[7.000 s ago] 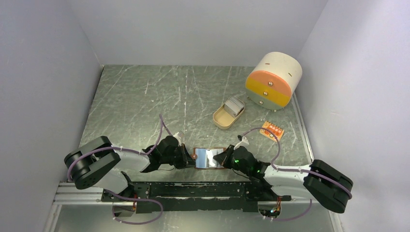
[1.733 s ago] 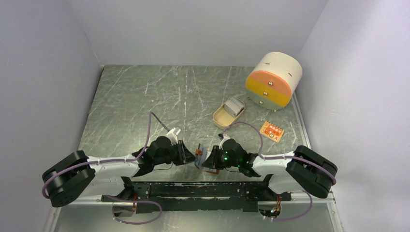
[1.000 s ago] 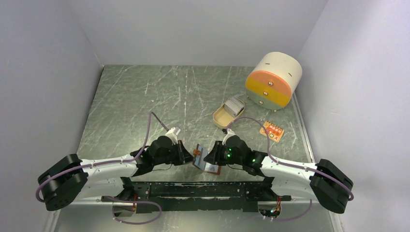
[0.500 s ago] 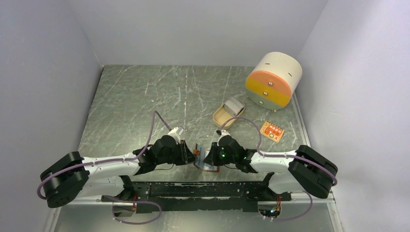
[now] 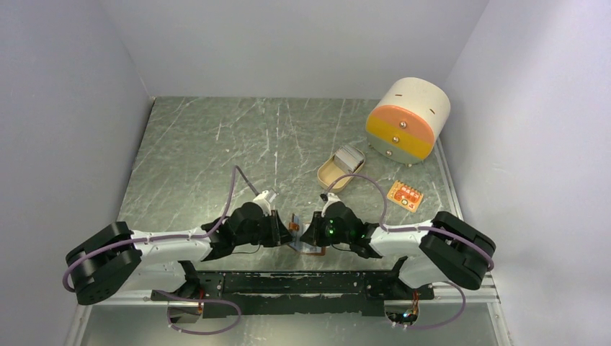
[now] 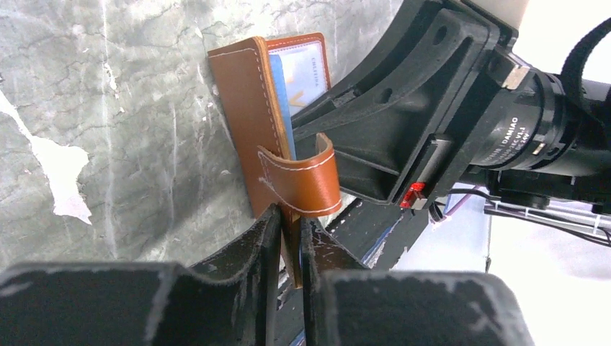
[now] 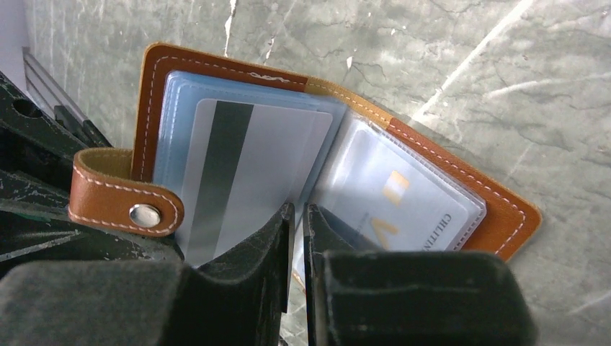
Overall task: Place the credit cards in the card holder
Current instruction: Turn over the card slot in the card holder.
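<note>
Together, low, left hand (image 6: 290, 220) and right hand (image 7: 299, 216) pinch the card holder (image 6: 248, 108).

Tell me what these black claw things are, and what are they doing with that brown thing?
They are two robot arms, and each ends in a two-finger gripper. The wide picture comes from a camera up above. The two close pictures come from small cameras on the arms' wrists. On the table are a dish holding a stack of cards, a round box and a small orange thing. The brown thing is a card holder, open like a little book. The left gripper pinches its leather edge. The right gripper pinches a clear pocket inside. So both are holding it.
</note>
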`<control>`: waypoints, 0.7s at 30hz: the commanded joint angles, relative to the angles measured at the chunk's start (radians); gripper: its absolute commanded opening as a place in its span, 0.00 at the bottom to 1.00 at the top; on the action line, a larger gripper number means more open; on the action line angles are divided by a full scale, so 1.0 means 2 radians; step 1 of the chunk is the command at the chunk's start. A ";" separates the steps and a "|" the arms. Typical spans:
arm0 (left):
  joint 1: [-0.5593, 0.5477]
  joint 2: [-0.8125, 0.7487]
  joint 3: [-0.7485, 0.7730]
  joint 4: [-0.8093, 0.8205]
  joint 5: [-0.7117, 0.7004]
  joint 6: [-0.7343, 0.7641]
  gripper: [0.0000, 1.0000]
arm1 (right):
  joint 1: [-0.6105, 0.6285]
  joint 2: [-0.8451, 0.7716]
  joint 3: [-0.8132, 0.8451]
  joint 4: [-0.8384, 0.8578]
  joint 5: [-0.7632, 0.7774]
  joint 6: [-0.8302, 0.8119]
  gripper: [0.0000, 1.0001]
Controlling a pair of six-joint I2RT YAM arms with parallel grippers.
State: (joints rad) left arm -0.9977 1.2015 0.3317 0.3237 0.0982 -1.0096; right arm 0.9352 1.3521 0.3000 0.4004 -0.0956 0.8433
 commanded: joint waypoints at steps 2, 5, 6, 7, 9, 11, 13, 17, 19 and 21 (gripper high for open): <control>-0.004 -0.019 -0.011 0.089 0.036 0.009 0.24 | -0.005 0.025 -0.001 0.016 -0.007 -0.019 0.15; -0.004 -0.015 -0.018 0.101 0.038 0.005 0.28 | -0.005 0.024 -0.003 0.020 -0.009 -0.017 0.15; -0.004 -0.013 -0.018 0.100 0.038 0.005 0.27 | -0.006 0.023 -0.005 0.019 -0.008 -0.018 0.15; -0.004 -0.011 -0.019 0.101 0.039 0.004 0.27 | -0.006 0.022 -0.005 0.019 -0.008 -0.018 0.15; -0.004 -0.008 -0.020 0.107 0.040 0.003 0.20 | -0.007 0.018 -0.006 0.016 -0.008 -0.019 0.15; -0.004 -0.005 -0.020 0.108 0.038 0.004 0.09 | -0.006 0.014 -0.007 0.014 -0.008 -0.020 0.15; -0.004 -0.003 -0.020 0.101 0.034 0.003 0.09 | -0.006 0.009 -0.008 0.011 -0.007 -0.019 0.15; -0.004 0.000 -0.018 0.086 0.023 0.001 0.09 | -0.007 -0.005 -0.008 -0.001 -0.005 -0.017 0.17; -0.004 0.004 -0.016 0.077 0.018 -0.001 0.09 | -0.007 -0.018 -0.007 -0.017 0.001 -0.014 0.22; -0.004 0.010 -0.015 0.076 0.019 0.000 0.09 | -0.007 -0.034 -0.010 -0.028 0.006 -0.008 0.25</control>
State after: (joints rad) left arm -0.9977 1.1988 0.2974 0.4522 0.1387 -1.0061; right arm 0.9257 1.3380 0.2970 0.4068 -0.1146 0.8265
